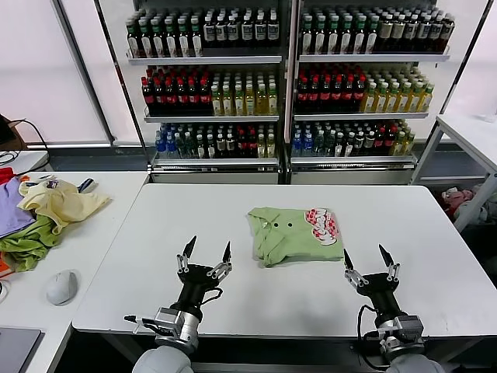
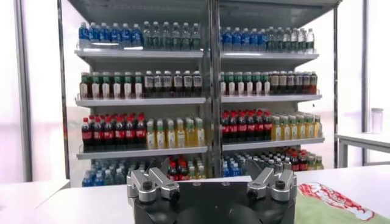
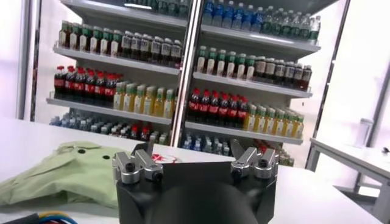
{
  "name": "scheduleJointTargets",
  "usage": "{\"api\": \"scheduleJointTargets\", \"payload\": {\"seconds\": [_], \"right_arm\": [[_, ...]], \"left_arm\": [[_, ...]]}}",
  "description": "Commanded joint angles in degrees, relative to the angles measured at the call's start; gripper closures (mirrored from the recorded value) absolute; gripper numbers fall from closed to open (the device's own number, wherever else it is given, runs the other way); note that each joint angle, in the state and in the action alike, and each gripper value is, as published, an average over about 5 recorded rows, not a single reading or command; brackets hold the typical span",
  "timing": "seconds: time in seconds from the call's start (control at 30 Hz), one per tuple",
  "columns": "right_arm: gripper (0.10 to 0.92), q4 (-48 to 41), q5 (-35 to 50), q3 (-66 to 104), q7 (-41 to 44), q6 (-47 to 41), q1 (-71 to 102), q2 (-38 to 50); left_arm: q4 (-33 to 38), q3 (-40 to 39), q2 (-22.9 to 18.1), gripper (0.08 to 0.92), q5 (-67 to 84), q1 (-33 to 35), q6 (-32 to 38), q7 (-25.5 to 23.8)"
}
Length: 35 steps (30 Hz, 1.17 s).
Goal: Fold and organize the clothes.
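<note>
The light sage-green shirt (image 1: 293, 234) lies folded into a compact rectangle near the middle of the white table (image 1: 194, 210), collar and small buttons to its left, the red-and-white patch (image 1: 321, 224) on top at its right. It also shows in the right wrist view (image 3: 67, 173), and its patch edge shows in the left wrist view (image 2: 332, 201). My left gripper (image 1: 208, 251) is open and empty near the table's front edge, left of the shirt. My right gripper (image 1: 367, 257) is open and empty near the front edge, right of the shirt.
A side table (image 1: 101, 186) at the left carries a pale yellow garment (image 1: 58, 203), a darker olive-green cloth (image 1: 27, 245), a purple cloth (image 1: 12, 210) and a grey mouse (image 1: 60, 287). Drink shelves (image 1: 287, 78) stand behind. Another table (image 1: 470, 132) is at the far right.
</note>
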<state>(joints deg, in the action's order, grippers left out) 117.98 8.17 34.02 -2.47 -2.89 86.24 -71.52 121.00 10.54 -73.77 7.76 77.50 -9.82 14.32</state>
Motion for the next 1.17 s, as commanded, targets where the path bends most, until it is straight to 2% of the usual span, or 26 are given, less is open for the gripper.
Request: {"api": "scheduleJointTargets", "payload": {"seconds": [0.03, 0.37, 1.17], "right_arm": [[0.203, 3.4, -0.7, 1.7, 0.3, 1.1, 4.9, -2.8], [0.203, 3.3, -3.6, 1.5, -1.3, 2.7, 3.7, -3.1], [0.203, 4.8, -4.6, 1.3, -2.3, 3.3, 3.3, -2.8]], "left_arm": [[1.6, -0.2, 0.0, 0.177, -0.5, 0.8, -0.7, -0.3], [2.0, -0.5, -0.3, 0.177, -0.7, 1.6, -1.1, -0.6], [4.4, 0.3, -0.8, 0.177, -1.7, 5.2, -1.4, -1.2]]}}
